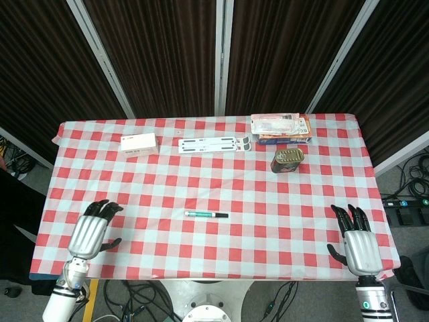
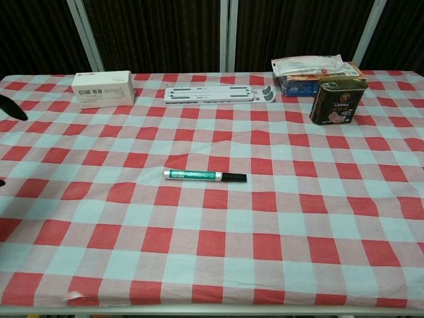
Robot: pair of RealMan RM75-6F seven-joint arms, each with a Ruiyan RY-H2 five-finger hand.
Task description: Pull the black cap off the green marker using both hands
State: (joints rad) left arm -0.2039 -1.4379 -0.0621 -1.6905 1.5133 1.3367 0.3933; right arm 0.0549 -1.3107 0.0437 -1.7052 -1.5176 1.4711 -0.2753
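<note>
The marker [image 1: 206,215] lies near the table's middle, cap [image 1: 220,215] rightward, nearer the empty, spread left hand [image 1: 91,231] than the equally empty right hand [image 1: 358,246].

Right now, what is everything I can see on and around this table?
Table: one, covered with a red and white checked cloth.
Green marker: one, green barrel, lying flat near the middle of the table.
Black cap: one, black, on the marker's right end.
White box: one, white with a red stripe, back left.
White strip: one, long, flat, white, back middle.
Packets: a stack, mixed colours, back right; count unclear.
Tin: one, dark, just in front of the packets.
Curtains: dark, behind the table.
Left hand: one, silver and black, front left, holding nothing.
Right hand: one, silver and black, front right, holding nothing.
</note>
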